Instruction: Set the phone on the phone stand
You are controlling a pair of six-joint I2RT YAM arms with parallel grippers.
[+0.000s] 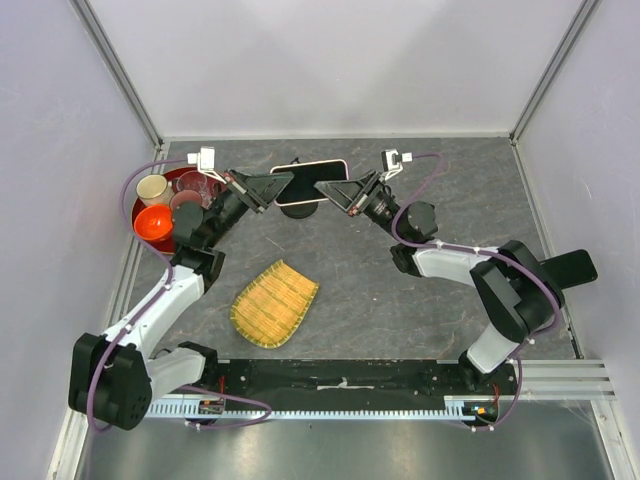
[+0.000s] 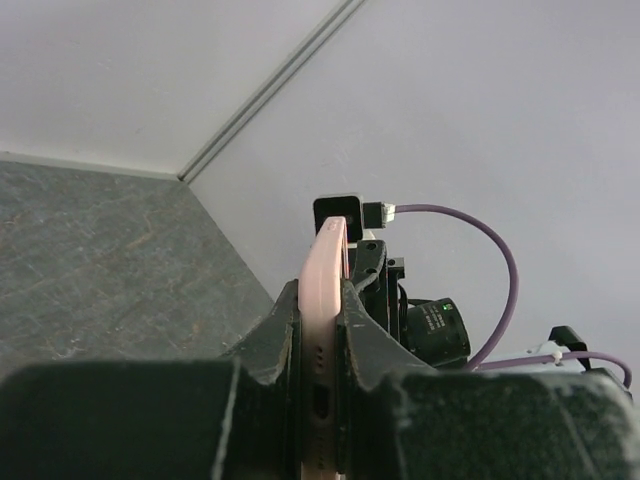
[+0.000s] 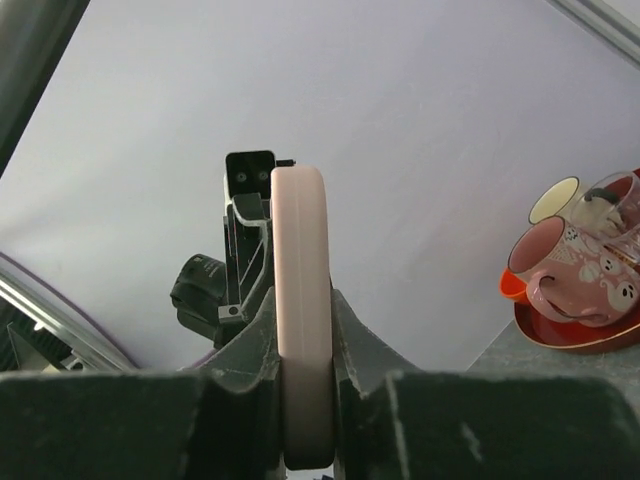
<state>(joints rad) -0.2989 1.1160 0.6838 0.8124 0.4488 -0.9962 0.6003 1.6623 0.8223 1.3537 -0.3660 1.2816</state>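
**Top external view.** A slim rectangular phone with a black screen and pale pink rim (image 1: pixel 310 172) hangs above the far middle of the grey stone-patterned table (image 1: pixel 400 320), held between both arms. The left gripper (image 1: pixel 289 183) holds one short end and the right gripper (image 1: pixel 323 188) holds the other. Directly below the phone, a dark round disc shows, probably the base of the small black phone stand (image 1: pixel 300 210). Its post and clamp are hidden under the phone. A yellow woven mat (image 1: pixel 274 302) lies nearer the arms. A red tray of cups (image 1: pixel 165 185) sits at the far left.

**Left wrist view.** The phone (image 2: pixel 322 300) shows edge-on, with its pink rim and small port holes facing the camera. The left gripper's two dark fingers (image 2: pixel 285 340) press flat against its screen and back, clamped tight with no gap.

**Right wrist view.** The phone (image 3: pixel 300 280) again shows edge-on, as a smooth pink band. The right gripper (image 3: pixel 302 335) is closed on it, one finger on each face. A pink patterned mug (image 3: pixel 570 270) stands on the tray at the right.

**Handling.** The phone looks light, stiff and thin. Its glass face is probably slippery and easily scratched, while the soft case likely offers better grip. Holding the ends across the thickness leaves the middle free for the stand's clamp. A squeeze that is firm but gentle seems right.
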